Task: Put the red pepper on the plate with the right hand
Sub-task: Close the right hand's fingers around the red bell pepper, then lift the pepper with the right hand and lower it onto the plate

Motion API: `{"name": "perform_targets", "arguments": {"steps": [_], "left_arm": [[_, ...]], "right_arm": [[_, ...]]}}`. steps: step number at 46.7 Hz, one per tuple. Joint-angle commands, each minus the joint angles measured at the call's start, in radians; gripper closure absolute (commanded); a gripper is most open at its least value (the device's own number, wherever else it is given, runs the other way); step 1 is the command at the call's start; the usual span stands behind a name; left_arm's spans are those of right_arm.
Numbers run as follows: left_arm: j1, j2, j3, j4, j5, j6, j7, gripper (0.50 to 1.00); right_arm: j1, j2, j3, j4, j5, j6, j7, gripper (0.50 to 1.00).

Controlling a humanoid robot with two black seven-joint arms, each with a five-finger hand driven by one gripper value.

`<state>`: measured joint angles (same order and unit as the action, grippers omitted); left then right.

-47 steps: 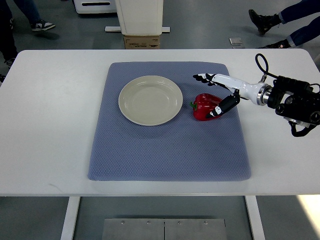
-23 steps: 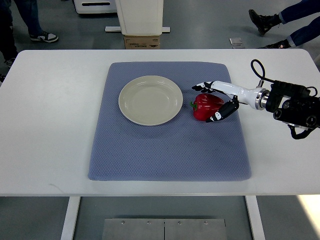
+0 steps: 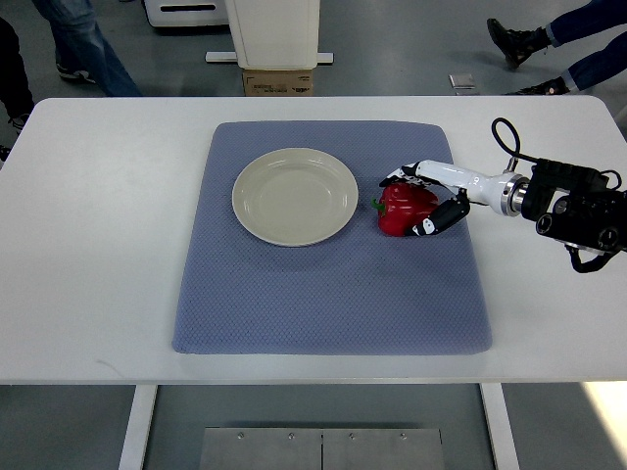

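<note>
Left of the hand, apart from it: cream plate, empty, on blue mat covering white bench. Just beside the plate's right rim, not touching it: red pepper, resting on the mat, stem toward the plate. Around the pepper's right side: right hand, fingers curved over the far side, thumb at the near side, closed against the pepper. Arm entering from the right edge.

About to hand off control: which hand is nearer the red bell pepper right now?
Right. The right hand is wrapped around the red bell pepper on the blue-grey mat, fingers over its far side and thumb on its near side. The left hand is out of view.
</note>
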<state>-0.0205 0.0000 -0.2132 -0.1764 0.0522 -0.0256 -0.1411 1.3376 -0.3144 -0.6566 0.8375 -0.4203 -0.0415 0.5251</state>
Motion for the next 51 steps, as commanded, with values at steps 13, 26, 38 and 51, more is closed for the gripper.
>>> {"name": "perform_targets", "arguments": {"steps": [13,26,38,51], "left_arm": [[0.001,0.000,0.000,0.000,0.000,0.000,0.000,0.500],[-0.001,0.000,0.000,0.000,0.000,0.001,0.000,0.500],[0.001,0.000,0.000,0.000,0.000,0.001,0.000,0.500],[0.001,0.000,0.000,0.000,0.000,0.001,0.000,0.500]], "right_arm": [[0.002,-0.002,0.008,-0.001,0.002,0.000,-0.004,1.000],[0.023,-0.002,0.072,-0.001,0.005,0.002,-0.025,1.000],[0.057,0.058,0.097,-0.012,0.005,0.002,-0.053,1.000],[0.057,0.175,0.198,-0.096,0.005,0.005,-0.119,1.000]]}}
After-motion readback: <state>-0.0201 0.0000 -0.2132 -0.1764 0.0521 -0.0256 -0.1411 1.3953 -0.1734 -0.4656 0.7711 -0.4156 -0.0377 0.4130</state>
